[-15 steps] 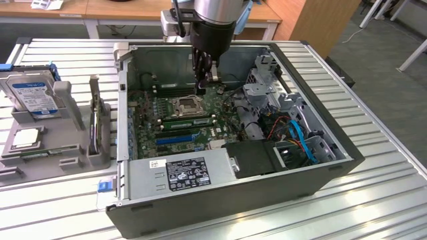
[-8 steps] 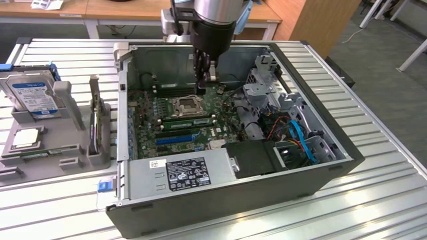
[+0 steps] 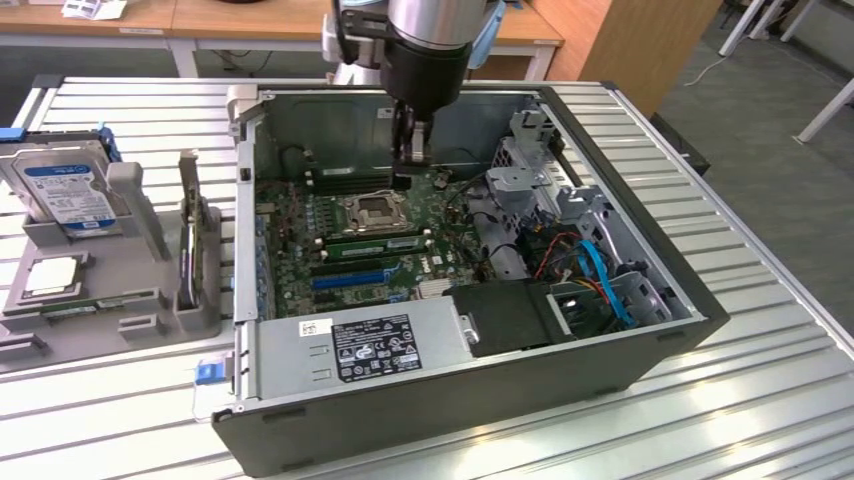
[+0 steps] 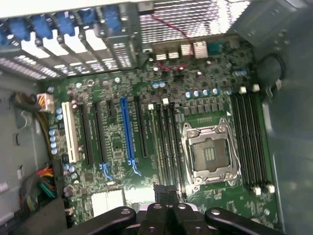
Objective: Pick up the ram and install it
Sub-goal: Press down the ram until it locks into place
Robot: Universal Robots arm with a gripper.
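My gripper (image 3: 411,168) hangs inside the open computer case (image 3: 641,330), well above the motherboard (image 3: 300,225). Its fingers are shut together, and I see nothing between them. A long, narrow green stick that looks like the ram (image 3: 378,240) stands in a memory slot on the near side of the processor socket (image 3: 374,210). In the wrist view the shut gripper (image 4: 166,192) sits over the end of the black memory slots (image 4: 168,147) beside the processor socket (image 4: 210,154). The fingers do not touch the board.
A grey tray (image 3: 147,325) at the exterior view's left holds a hard drive (image 3: 67,190), a square silver chip (image 3: 54,275) and an upright card (image 3: 195,250). The case also holds a power supply (image 3: 367,345), blue cables (image 3: 601,280) and a blue expansion slot (image 4: 127,129).
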